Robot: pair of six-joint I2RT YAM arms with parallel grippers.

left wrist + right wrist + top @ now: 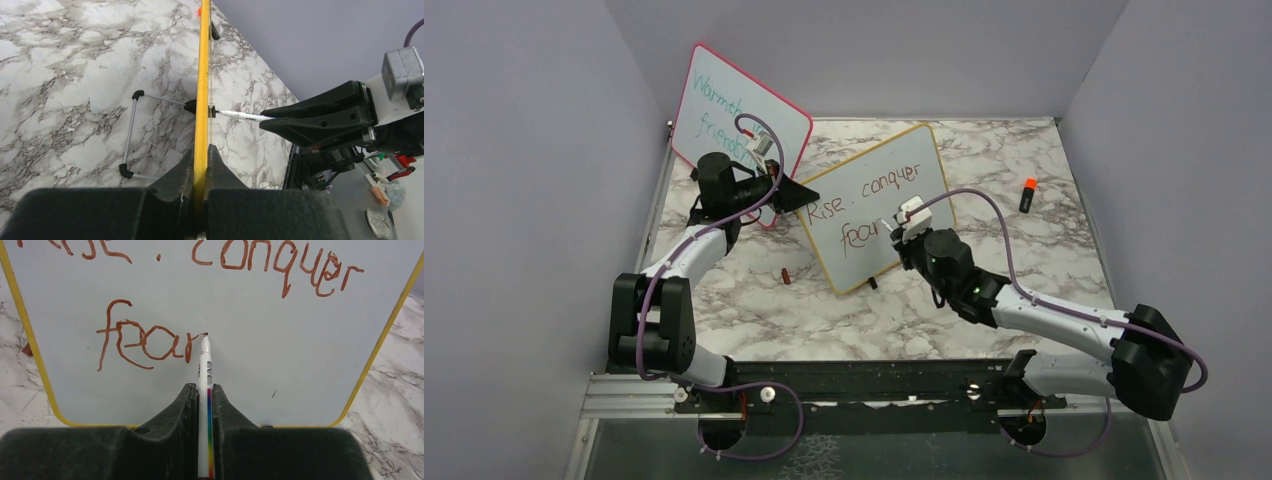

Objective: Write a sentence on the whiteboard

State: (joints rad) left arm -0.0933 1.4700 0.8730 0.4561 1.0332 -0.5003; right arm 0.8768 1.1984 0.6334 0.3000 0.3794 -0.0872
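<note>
Progress: we find the sentence (886, 183) largely written on the whiteboard (856, 265). The top line reads "Rise. conquer"; the second line reads "fear" so far. The tip of the marker (204, 370) sits on the board at the end of the "r". We judge that the final "s" is not yet written, and that little else is left.

Grips: the right gripper (203, 390) is pressed together on the marker's barrel and points it straight at the board. The left gripper (201, 155) pinches the board's yellow frame at its left edge, which we take to be steadying it.

Position: the board stands tilted near the middle of the table (1024, 260), propped on a wire stand (131, 135) behind it.

Surface and room: the top is white marble with grey veins, closed in by plain lilac-grey walls. A pink-framed board (779, 125) with teal writing stands at the back left. A black pen with an orange cap (1027, 194) lies well apart to the right. A small brown piece (785, 275) lies near the board's left corner; it may be the marker's cap, though it is too small for us to tell.
</note>
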